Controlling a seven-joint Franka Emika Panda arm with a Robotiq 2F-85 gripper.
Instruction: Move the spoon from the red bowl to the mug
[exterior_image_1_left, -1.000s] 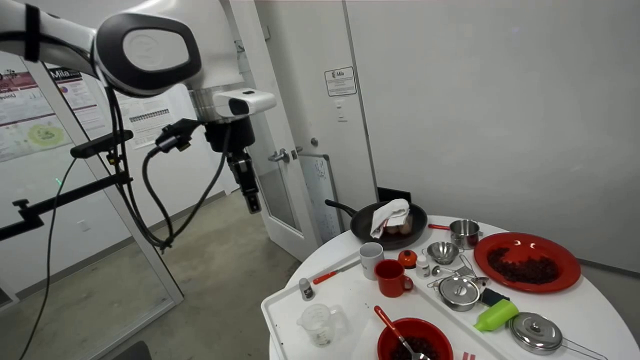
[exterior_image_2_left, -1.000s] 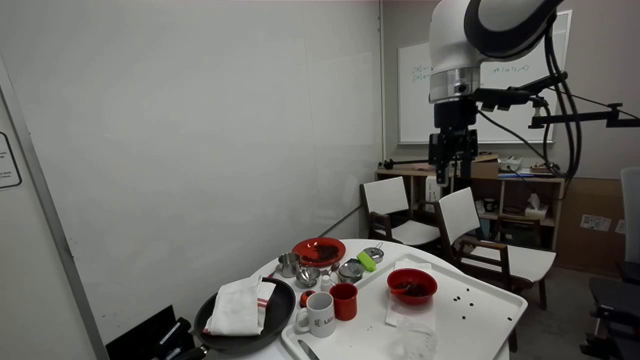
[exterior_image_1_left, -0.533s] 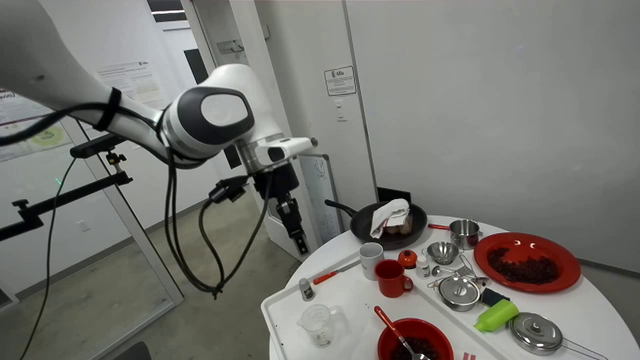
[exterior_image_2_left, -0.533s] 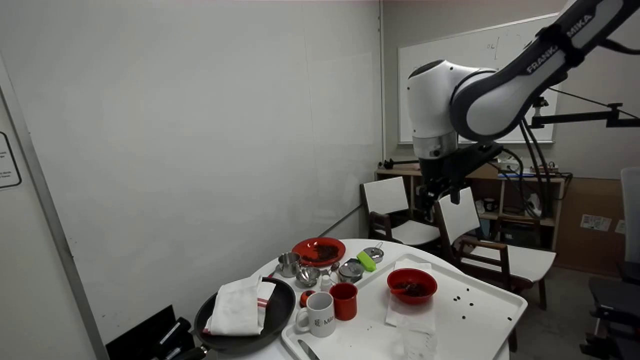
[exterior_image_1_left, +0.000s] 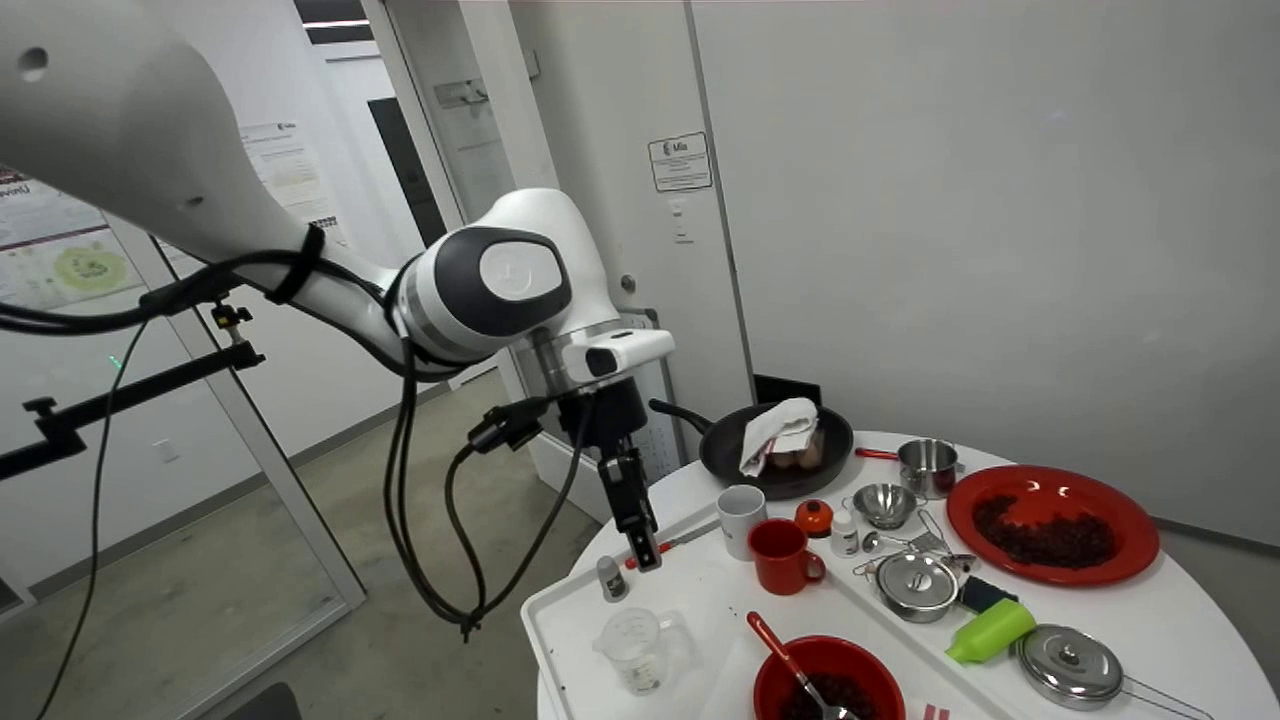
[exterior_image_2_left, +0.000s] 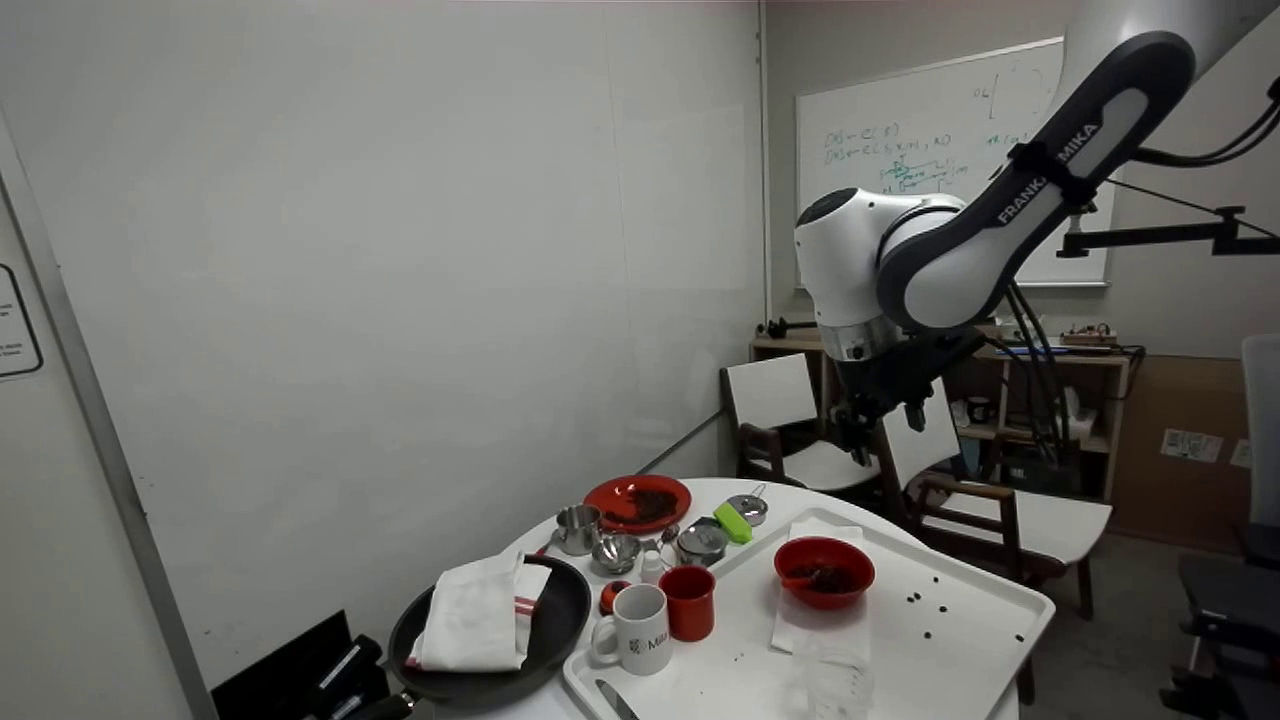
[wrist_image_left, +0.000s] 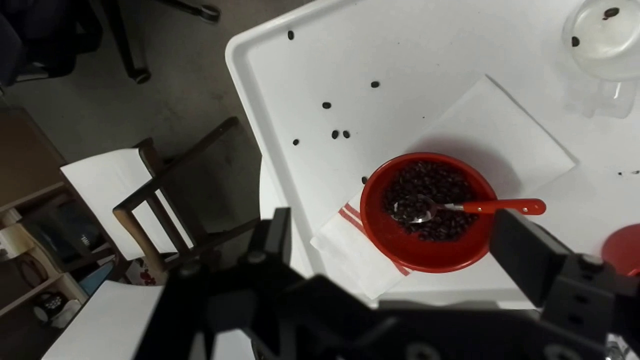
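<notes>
The spoon (exterior_image_1_left: 775, 640) lies in the red bowl (exterior_image_2_left: 825, 600), its red handle sticking out over the rim. In the wrist view the spoon (wrist_image_left: 500, 205) has its metal end among dark beans in the bowl (wrist_image_left: 425, 262). A white mug (exterior_image_1_left: 742, 520) and a red mug (exterior_image_1_left: 783, 558) stand side by side, also seen in an exterior view as the white mug (exterior_image_2_left: 640, 628) and red mug (exterior_image_2_left: 687, 600). My gripper (wrist_image_left: 392, 217) is open and empty, above and apart from the bowl. The gripper (exterior_image_1_left: 648, 560) hangs tilted in the exterior views (exterior_image_2_left: 888, 438).
A white tray (exterior_image_2_left: 960, 660) holds the bowl, a cloth (wrist_image_left: 350, 250), a clear measuring cup (exterior_image_1_left: 635, 650), a small shaker (exterior_image_1_left: 612, 578) and a knife (exterior_image_2_left: 617, 700). Behind are a frying pan (exterior_image_1_left: 720, 455), a wide red dish (exterior_image_1_left: 1140, 530) and metal pots (exterior_image_1_left: 917, 583).
The arm has come down and reached forward over the table, bringing the gripper lower and closer to the tray. The spoon, bowl and mugs have not moved.
</notes>
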